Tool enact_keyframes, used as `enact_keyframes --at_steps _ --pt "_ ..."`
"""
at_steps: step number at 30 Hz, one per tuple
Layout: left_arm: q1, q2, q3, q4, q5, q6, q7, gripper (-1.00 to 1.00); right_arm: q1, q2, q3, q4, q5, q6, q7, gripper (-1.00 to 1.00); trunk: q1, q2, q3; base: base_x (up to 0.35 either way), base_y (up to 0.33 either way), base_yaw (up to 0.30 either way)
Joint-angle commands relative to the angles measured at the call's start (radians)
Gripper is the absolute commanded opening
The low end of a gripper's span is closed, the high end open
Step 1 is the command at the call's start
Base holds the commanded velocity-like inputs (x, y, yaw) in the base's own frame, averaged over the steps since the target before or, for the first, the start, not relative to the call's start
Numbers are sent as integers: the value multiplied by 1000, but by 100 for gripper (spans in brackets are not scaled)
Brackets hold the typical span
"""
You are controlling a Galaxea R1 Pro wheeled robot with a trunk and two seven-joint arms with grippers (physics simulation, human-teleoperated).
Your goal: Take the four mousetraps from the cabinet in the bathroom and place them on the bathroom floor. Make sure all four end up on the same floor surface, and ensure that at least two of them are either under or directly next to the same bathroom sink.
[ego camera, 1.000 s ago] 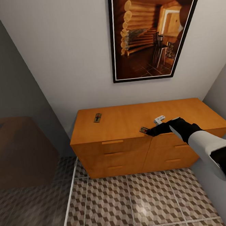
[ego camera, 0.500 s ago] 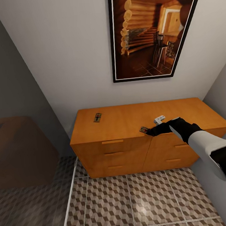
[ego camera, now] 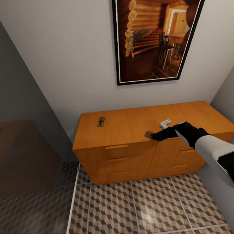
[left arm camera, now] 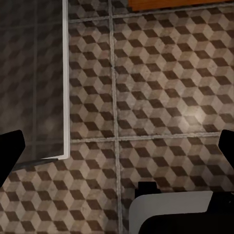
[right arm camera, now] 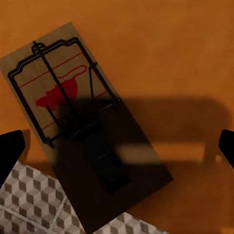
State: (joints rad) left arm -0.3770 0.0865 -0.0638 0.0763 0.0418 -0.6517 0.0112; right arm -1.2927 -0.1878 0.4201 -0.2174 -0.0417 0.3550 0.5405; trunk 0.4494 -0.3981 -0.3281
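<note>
Head view: the orange-brown cabinet (ego camera: 132, 130) stands against the white wall beneath a framed picture (ego camera: 159, 31), with the cube-patterned bathroom floor (ego camera: 139, 207) in front of it. One mousetrap (ego camera: 100, 121) lies on the cabinet top toward 10 o'clock; a second mousetrap (ego camera: 149, 134) lies at the front edge, overhanging it, directly before the right pincer (ego camera: 157, 136). A small white object (ego camera: 165, 122), too small to identify, rests on the top just beyond the right arm. Right wrist view: the near mousetrap (right arm camera: 83, 126), tan board with dark wire and a red mark, sits between the two dark fingertips (right arm camera: 10, 151), which stand wide apart and clear of it, so the pincer is open. Left wrist view: the left pincer (left arm camera: 117, 151), fingers likewise spread wide, hangs over the floor tiles (left arm camera: 161, 97).
</note>
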Motion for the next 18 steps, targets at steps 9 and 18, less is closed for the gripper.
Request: enact_keyframes --at_steps 9,18 --pt "-2 0 -7 4 4 -6 1 100 0 -1 3 -2 -4 7 3 100 1 -2 -2 0 0 0" --pt "-2 1 -7 4 4 -6 1 100 -1 -1 3 0 -4 7 3 -100 1 -2 -2 0 0 0"
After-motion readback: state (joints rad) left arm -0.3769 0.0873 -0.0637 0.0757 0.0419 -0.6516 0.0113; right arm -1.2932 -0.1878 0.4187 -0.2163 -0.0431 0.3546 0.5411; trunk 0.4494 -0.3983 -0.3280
